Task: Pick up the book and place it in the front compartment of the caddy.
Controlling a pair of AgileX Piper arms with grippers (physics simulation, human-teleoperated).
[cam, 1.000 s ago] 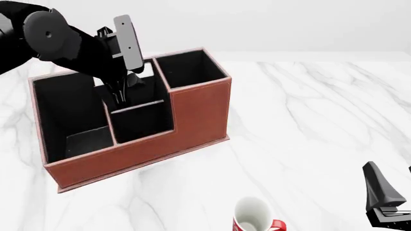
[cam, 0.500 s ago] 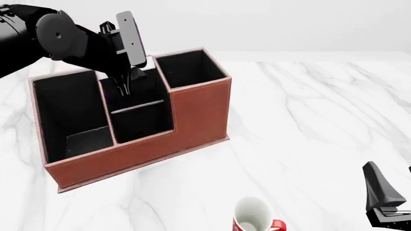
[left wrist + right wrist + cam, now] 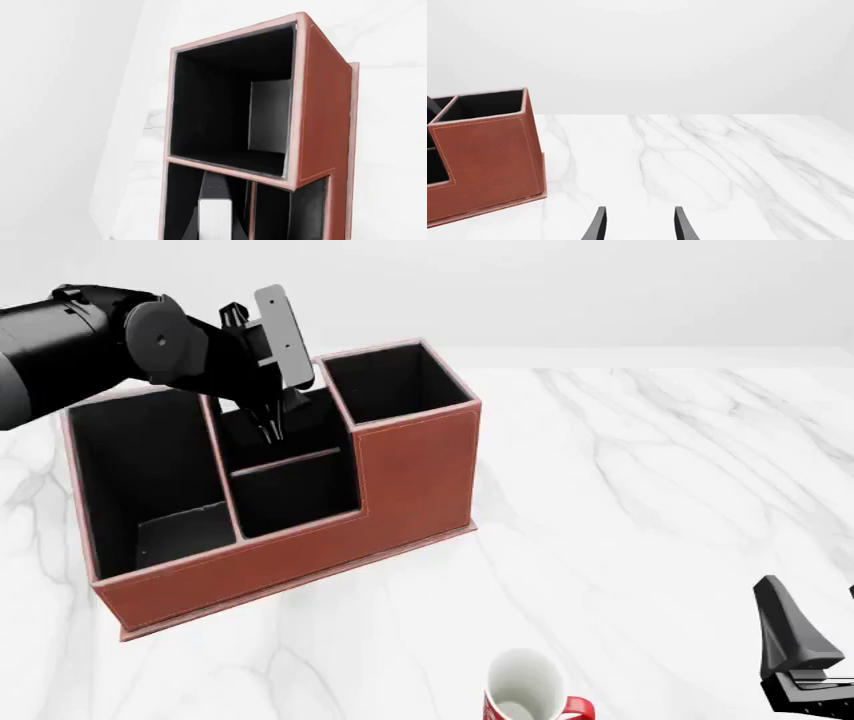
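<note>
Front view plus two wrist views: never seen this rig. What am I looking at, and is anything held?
It's a simulator render of two robot arms at a marble table. The front view looks forward from behind the arms, and each wrist view looks along that arm's fingers. On the table are a brown leather caddy and a red-and-white mug. The left gripper hangs over the caddy's middle cells. Its wrist view shows the book, white page edges up, between the fingers, but I cannot tell whether it is gripped. The right gripper is open and empty.
</note>
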